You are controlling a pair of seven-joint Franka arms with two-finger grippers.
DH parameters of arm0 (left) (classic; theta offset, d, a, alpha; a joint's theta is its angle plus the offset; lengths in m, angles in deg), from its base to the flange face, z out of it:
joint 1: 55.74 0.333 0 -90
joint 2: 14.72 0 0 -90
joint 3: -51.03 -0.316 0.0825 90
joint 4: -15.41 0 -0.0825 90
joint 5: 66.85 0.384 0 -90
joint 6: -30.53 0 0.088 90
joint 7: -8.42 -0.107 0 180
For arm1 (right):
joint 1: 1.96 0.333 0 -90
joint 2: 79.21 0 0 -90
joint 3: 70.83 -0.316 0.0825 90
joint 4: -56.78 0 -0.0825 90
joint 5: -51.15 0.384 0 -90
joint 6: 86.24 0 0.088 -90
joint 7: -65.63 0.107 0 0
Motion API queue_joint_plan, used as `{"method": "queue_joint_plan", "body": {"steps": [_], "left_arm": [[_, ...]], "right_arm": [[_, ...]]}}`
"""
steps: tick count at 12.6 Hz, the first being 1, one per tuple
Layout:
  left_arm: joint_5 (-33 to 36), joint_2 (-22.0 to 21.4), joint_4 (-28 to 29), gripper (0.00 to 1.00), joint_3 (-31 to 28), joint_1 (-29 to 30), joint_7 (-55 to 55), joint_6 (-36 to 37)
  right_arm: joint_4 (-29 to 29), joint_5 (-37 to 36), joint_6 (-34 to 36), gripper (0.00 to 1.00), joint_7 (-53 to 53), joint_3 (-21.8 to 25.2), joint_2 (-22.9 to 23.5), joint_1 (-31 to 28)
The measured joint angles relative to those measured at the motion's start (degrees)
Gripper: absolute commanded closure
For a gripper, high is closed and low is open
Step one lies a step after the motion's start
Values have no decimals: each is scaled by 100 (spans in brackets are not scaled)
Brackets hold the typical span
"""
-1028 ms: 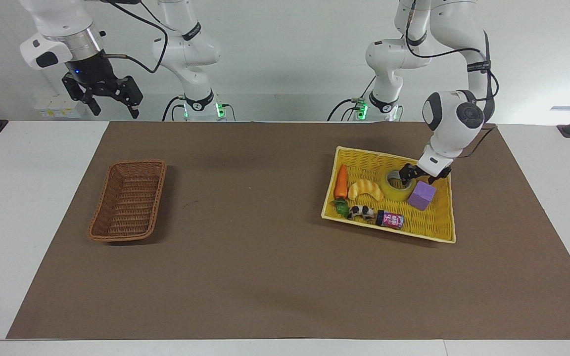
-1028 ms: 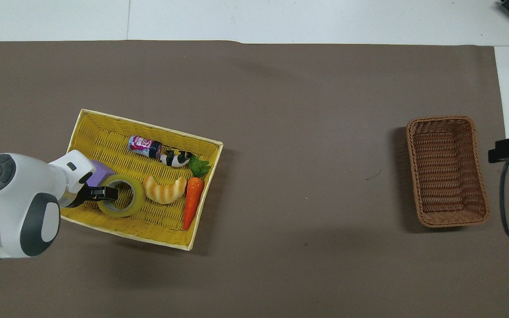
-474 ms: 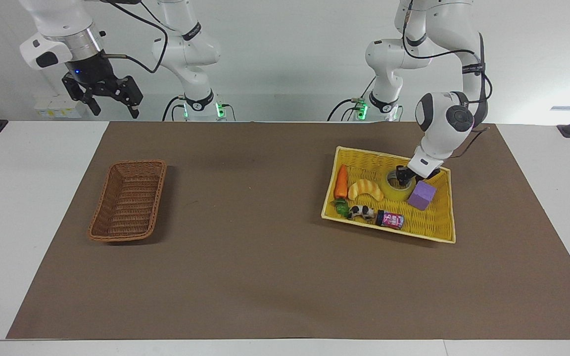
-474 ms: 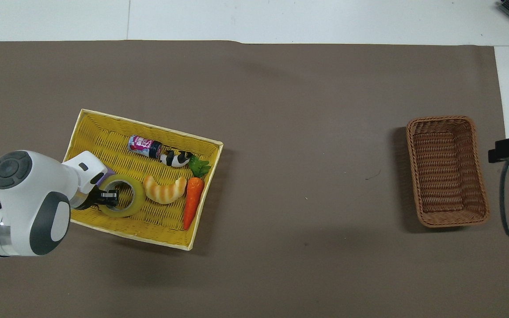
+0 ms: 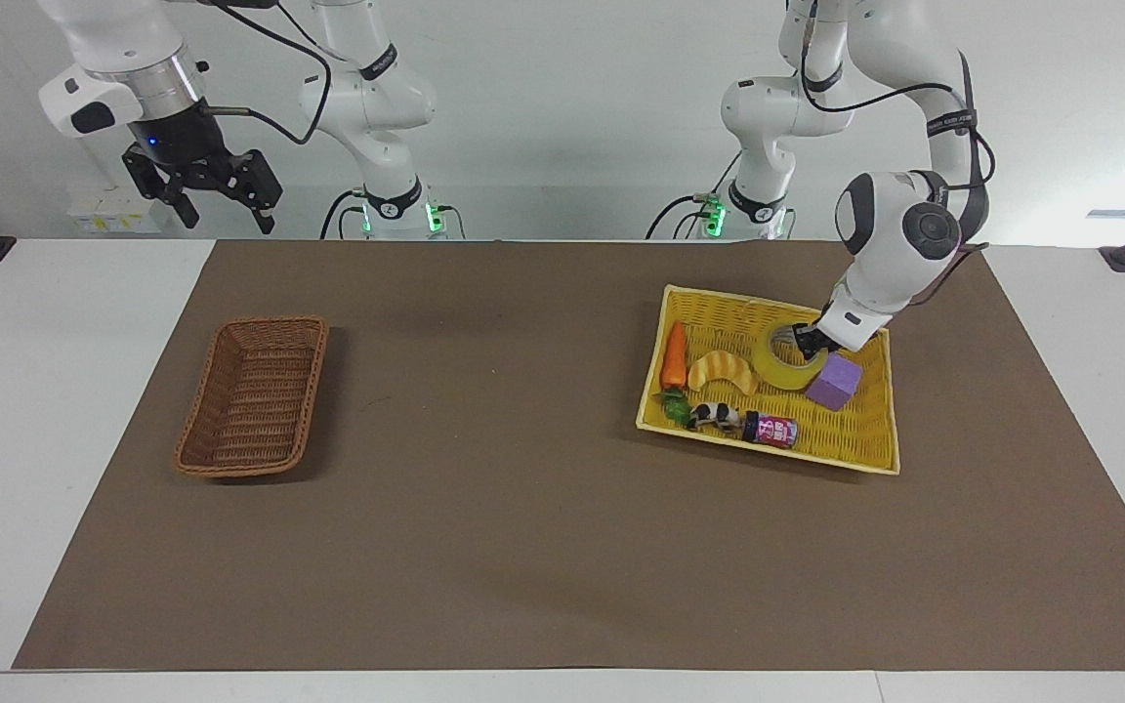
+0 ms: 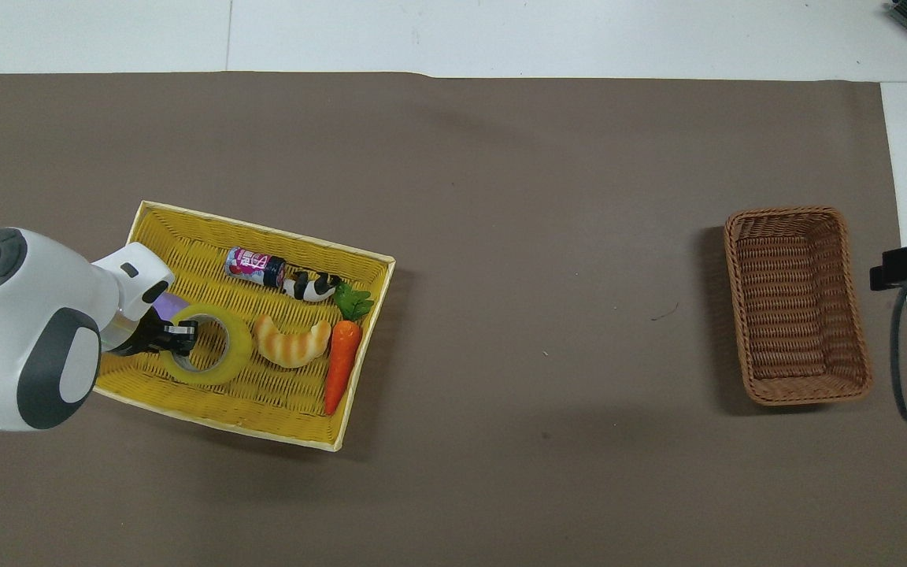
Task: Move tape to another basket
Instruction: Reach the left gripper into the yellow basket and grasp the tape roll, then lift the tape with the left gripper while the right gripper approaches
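Note:
The yellow tape roll (image 5: pixel 783 365) is in the yellow plastic basket (image 5: pixel 855 444), nearly flat beside the purple block. My left gripper (image 5: pixel 810 344) is shut on the roll's wall, one finger inside the core. In the overhead view the tape (image 6: pixel 225 361) shows with the left gripper (image 6: pixel 174 339) on its rim. The brown wicker basket (image 5: pixel 252 395) stands at the right arm's end of the mat, with nothing in it; it also shows in the overhead view (image 6: pixel 796 303). My right gripper (image 5: pixel 203 200) waits open, raised over the table edge near that basket.
In the yellow basket (image 6: pixel 186 244) lie a carrot (image 5: pixel 674 356), a croissant toy (image 5: pixel 722 374), a purple block (image 5: pixel 836 382), a cow toy (image 5: pixel 714 417) and a small can (image 5: pixel 772 430). A brown mat (image 5: pixel 523 439) covers the table between the two baskets.
My left gripper has shut on the tape's wall and begun to lift the roll. The yellow basket has shifted slightly. The right arm has not moved.

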Motion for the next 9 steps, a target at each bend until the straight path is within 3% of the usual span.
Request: {"method": "queue_joint_plan", "body": {"steps": [6, 9], "left_arm": [[6, -16, -1605, 100, -36, 6, 0, 1386], [8, -16, -2316, 100, -39, 6, 0, 1933]], "right_arm": [[5, 812, -125, 0, -1, -60, 0, 99], [77, 1294, -425, 0, 231, -131, 9, 523]]}}
